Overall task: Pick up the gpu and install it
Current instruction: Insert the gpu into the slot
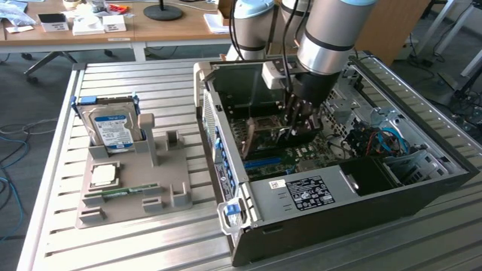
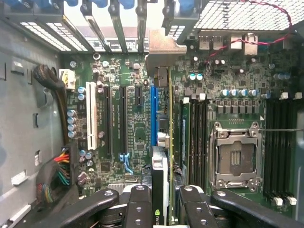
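- Slatted metal tabletop (image 1: 150, 248) is carrying the open computer case (image 1: 421, 192) toward its edge on the exterior view's right.
- We are clenching the claw (image 2: 164, 192) on the gpu (image 2: 169, 142), which is standing on edge over the motherboard (image 2: 137, 133), just beside the blue slot (image 2: 153, 114).
- We are judging that the card needs lining up parallel to the slot, bracket (image 2: 164, 47) at the rear opening, then pressing straight.
- Memory slots (image 2: 198, 137) are crowding one side.

Nvidia eye logo on the gpu (image 2: 158, 209), power-supply sticker (image 1: 305, 193) print illegible
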